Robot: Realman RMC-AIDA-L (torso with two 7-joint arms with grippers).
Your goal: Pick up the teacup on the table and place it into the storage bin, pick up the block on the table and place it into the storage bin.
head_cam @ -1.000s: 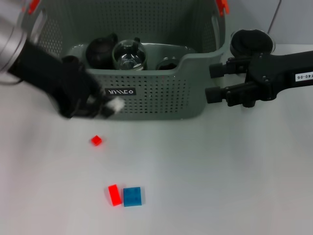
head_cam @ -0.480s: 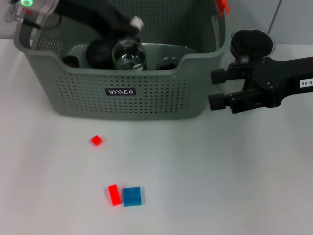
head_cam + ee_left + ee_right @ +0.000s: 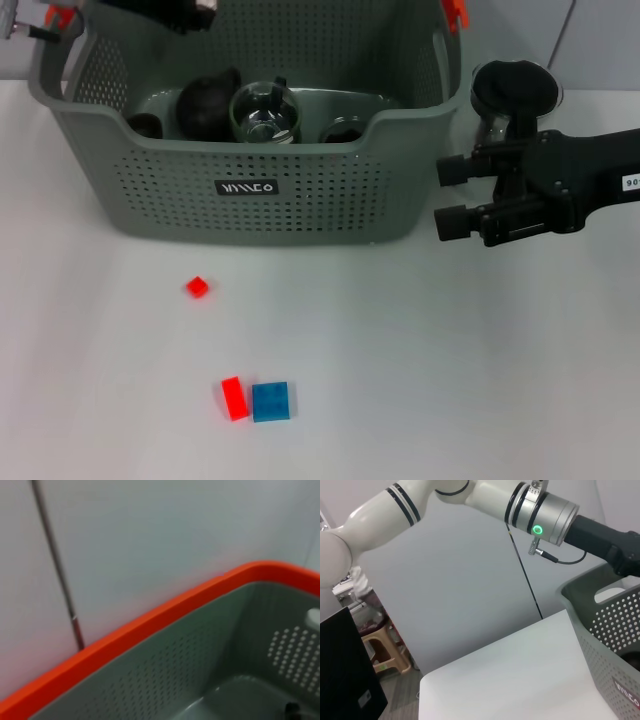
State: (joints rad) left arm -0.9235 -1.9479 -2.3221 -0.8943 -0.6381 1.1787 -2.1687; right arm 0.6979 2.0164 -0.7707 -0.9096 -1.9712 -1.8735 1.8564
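The grey storage bin (image 3: 330,200) stands at the back of the white table. Inside it lie a glass cup (image 3: 264,110), a black round pot (image 3: 205,100) and other dark cups. My left gripper (image 3: 185,12) hovers over the bin's back left corner, mostly cut off by the picture's edge. The left wrist view shows the bin's orange rim (image 3: 150,625) and inner wall. A dark teacup (image 3: 515,88) sits on the table right of the bin. My right gripper (image 3: 455,195) is open and empty just in front of it. Two red blocks (image 3: 197,287) (image 3: 234,397) and a blue block (image 3: 271,401) lie on the table.
In the right wrist view the left arm (image 3: 470,495) reaches across to the bin (image 3: 615,630), with a brown stool (image 3: 382,650) and a black panel (image 3: 345,670) beyond the table's edge. White table surface spreads in front of the bin around the blocks.
My left arm has moved from the bin's front wall, carrying a small white block, to above the bin's back left corner. The right gripper has drifted slightly right.
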